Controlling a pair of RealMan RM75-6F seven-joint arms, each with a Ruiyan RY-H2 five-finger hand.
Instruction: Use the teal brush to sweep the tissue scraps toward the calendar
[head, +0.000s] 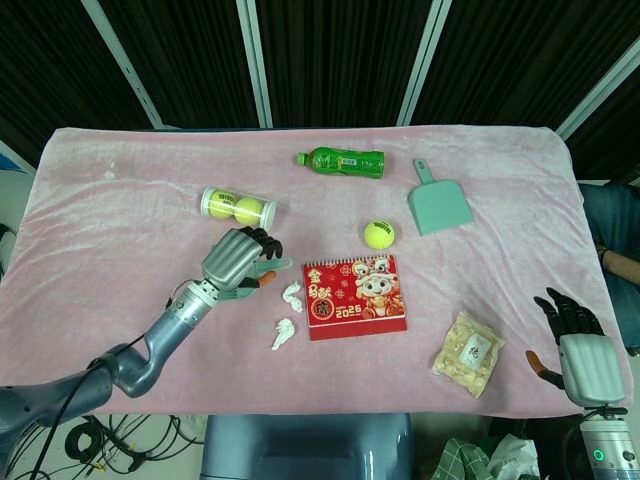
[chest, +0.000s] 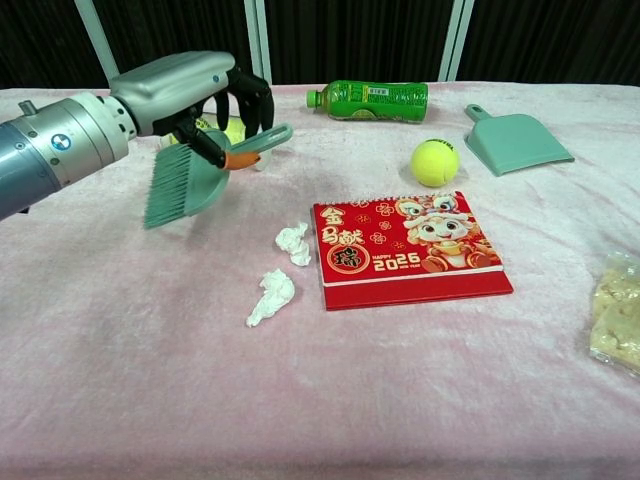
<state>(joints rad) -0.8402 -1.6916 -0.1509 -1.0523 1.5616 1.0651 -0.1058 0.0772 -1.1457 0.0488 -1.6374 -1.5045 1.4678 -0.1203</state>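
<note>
My left hand grips the teal brush by its handle, tilted, with the bristles pointing down-left and lifted off the cloth. It is left of the two white tissue scraps, which lie just left of the red calendar. In the head view the left hand covers most of the brush, and the scraps lie beside the calendar. My right hand rests at the table's front right corner, fingers apart, holding nothing.
A teal dustpan, a green bottle and a tennis ball lie behind the calendar. A tube of tennis balls sits just behind my left hand. A snack bag lies front right on the pink cloth.
</note>
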